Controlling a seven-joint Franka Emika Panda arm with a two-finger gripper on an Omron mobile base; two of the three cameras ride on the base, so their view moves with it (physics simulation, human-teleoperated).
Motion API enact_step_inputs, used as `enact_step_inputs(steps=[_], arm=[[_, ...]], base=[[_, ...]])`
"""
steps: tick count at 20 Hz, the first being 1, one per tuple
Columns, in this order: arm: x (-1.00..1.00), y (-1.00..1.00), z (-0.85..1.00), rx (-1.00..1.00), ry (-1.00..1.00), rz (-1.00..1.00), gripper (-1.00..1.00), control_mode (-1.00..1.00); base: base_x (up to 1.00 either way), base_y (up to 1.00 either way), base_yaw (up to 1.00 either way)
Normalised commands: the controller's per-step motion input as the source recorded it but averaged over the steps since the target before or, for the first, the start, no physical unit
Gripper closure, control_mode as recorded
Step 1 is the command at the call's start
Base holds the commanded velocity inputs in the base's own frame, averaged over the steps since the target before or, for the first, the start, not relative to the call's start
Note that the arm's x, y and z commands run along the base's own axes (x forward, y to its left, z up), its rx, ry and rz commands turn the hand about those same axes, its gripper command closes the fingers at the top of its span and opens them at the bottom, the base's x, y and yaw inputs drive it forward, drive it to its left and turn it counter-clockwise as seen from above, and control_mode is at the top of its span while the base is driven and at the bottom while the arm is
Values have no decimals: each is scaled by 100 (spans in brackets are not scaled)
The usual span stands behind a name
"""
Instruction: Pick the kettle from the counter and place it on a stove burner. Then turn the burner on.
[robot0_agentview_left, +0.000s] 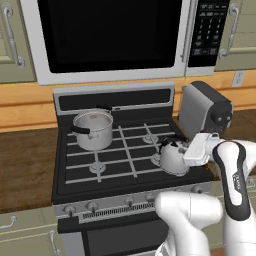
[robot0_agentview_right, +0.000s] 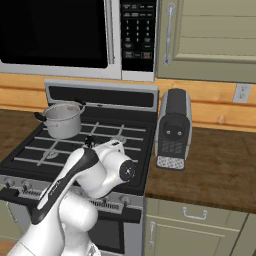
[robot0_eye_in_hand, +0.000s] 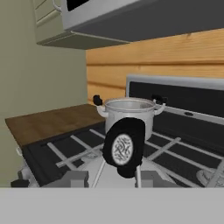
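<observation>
Pincer (robot0_agentview_left: 186, 150) clamped on kettle (robot0_agentview_left: 172, 157) – over front-right burner, steel pot (robot0_agentview_left: 93, 129) back-left

Kettle (robot0_agentview_left: 172, 157): small, rounded, silvery-white metal body with a black arched handle; upright, over the front right part of the pale grey stove grate. Whether its base touches the grate bars cannot be told. In the hand view its black lid knob and handle (robot0_eye_in_hand: 124, 146) sit close ahead.

Stove burner (robot0_agentview_left: 97, 167): round grey head at front left, crossed by pale grey grate bars, bare. A like burner at back right (robot0_agentview_left: 150, 138) is also bare.

Counter (robot0_agentview_left: 25, 165): dark brown wood-grain slab left of the stove; also right of it (robot0_agentview_right: 215, 170), over pale cabinet fronts.
</observation>
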Motion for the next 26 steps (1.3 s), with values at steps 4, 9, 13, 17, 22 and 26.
enact_step_inputs(steps=[4, 9, 13, 17, 22, 26], arm=[[0, 84, 0, 0, 2, 9, 100, -100], [0, 83, 0, 0, 2, 10, 100, -100], [1, 82, 0, 0, 2, 10, 100, -100], [5, 81, 0, 0, 1, 10, 100, -100], [14, 73, 0, 0, 0, 4, 100, -100], [19, 62, 0, 0, 0, 0, 100, -100]], base=[[0, 0, 0], [0, 0, 0], [0, 0, 0], [0, 0, 0], [0, 0, 0], [0, 0, 0]])
